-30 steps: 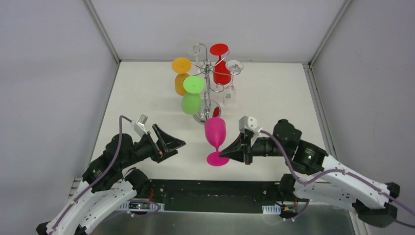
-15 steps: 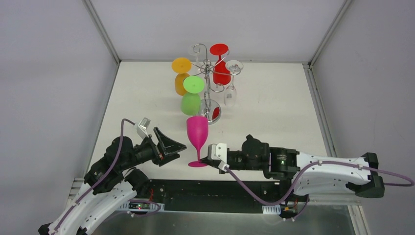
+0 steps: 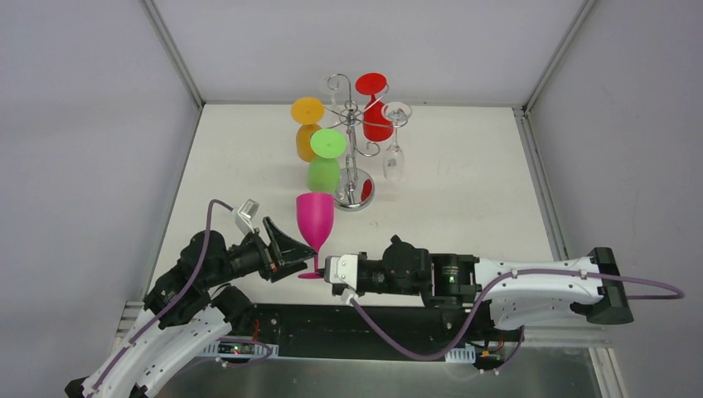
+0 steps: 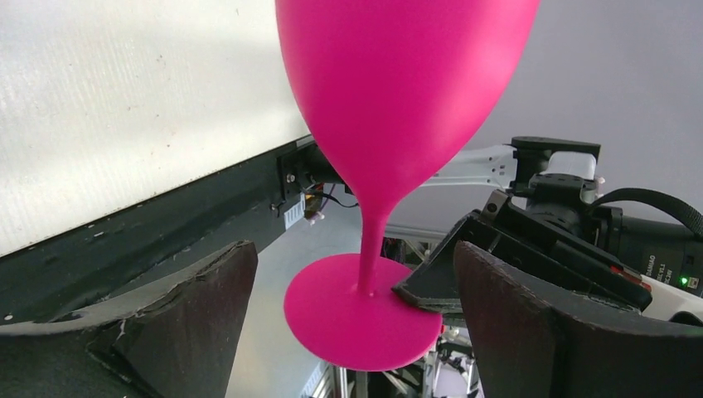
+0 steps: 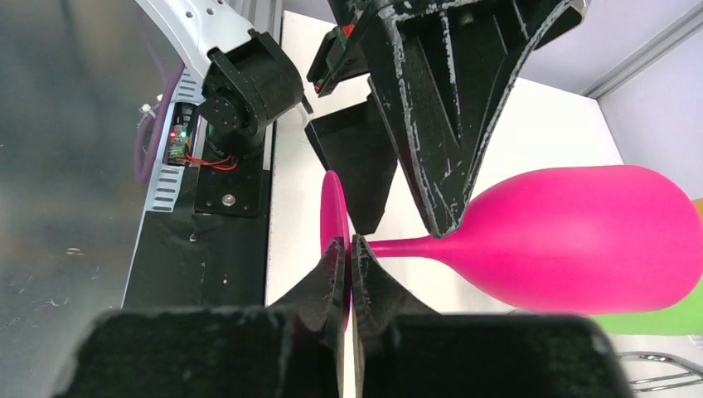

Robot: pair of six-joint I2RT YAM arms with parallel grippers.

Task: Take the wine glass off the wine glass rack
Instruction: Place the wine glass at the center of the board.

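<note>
Chrome wine glass rack point(image 3: 352, 141) stands near the table's point(image 3: 464, 182) middle. The pink wine glass point(image 3: 315, 217) is upright off it, near the near edge. Both wrist views show the right gripper point(image 5: 348, 249) clenched on its foot rim. The left gripper point(image 4: 356, 274) gapes around the stem, untouching.

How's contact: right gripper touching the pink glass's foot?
Touching. Right wrist view: the right gripper is shut on the pink wine glass, its foot's rim pinched between the jaws.
</note>
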